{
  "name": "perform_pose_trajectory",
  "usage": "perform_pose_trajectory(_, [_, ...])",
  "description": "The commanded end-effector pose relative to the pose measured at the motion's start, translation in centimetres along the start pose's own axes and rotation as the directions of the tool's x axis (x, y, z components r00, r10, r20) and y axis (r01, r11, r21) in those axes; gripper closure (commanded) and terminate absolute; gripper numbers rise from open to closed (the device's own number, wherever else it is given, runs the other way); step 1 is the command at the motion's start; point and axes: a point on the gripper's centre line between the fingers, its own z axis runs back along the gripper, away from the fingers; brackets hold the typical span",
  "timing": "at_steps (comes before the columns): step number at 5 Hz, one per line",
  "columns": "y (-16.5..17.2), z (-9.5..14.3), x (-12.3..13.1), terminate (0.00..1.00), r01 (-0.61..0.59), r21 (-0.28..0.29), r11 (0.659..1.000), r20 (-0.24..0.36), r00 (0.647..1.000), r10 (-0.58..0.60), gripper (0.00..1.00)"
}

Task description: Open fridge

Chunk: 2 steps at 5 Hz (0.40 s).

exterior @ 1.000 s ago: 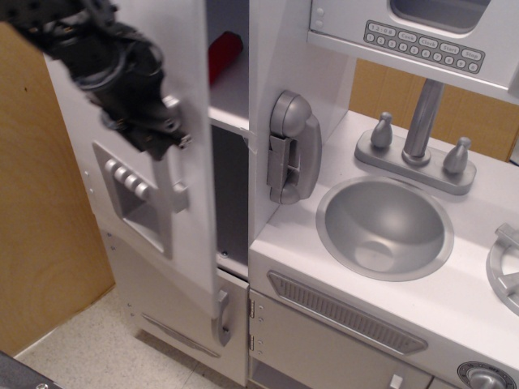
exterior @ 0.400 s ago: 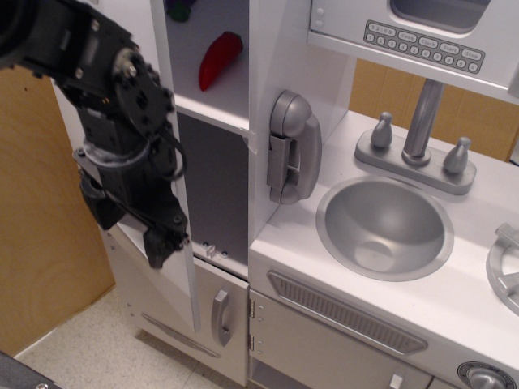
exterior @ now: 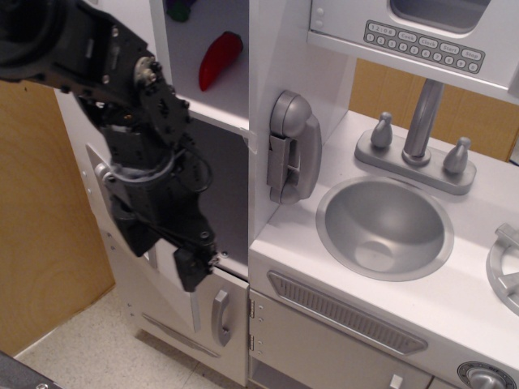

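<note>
The fridge door (exterior: 165, 57) stands swung open to the left and shows at a slant. My black arm covers most of its front; only a silver bit of the front (exterior: 100, 173) shows beside the arm. The fridge's inside is open to view, with a red pepper (exterior: 219, 58) and a dark item (exterior: 180, 10) on the upper shelf (exterior: 223, 116). My gripper (exterior: 193, 269) points down in front of the door's lower edge, just above the smaller lower door (exterior: 220, 316). Nothing shows between its fingers, and I cannot tell how the jaws stand.
A grey toy phone (exterior: 290, 147) hangs on the wall right of the fridge opening. A round sink (exterior: 385, 227) with a faucet (exterior: 422, 121) lies to the right, under a microwave keypad (exterior: 422, 44). A vent grille panel (exterior: 349, 312) sits below. A wooden panel (exterior: 40, 235) stands at the left.
The door has swung from slightly open to about half open, showing the pepper. My gripper has come off the handle's height and moved down and to the right along the door's edge.
</note>
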Motion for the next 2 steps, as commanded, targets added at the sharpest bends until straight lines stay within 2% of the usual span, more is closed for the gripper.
perform_pose_trajectory(1, [-1.5, 2.4, 4.9, 0.0, -0.039, -0.06, 0.997, 0.03, 0.999, 0.04, 0.0])
perform_pose_trajectory(2, [-2.4, 2.8, 6.3, 0.0, -0.065, -0.053, 0.996, 0.052, 0.996, 0.067, 0.0])
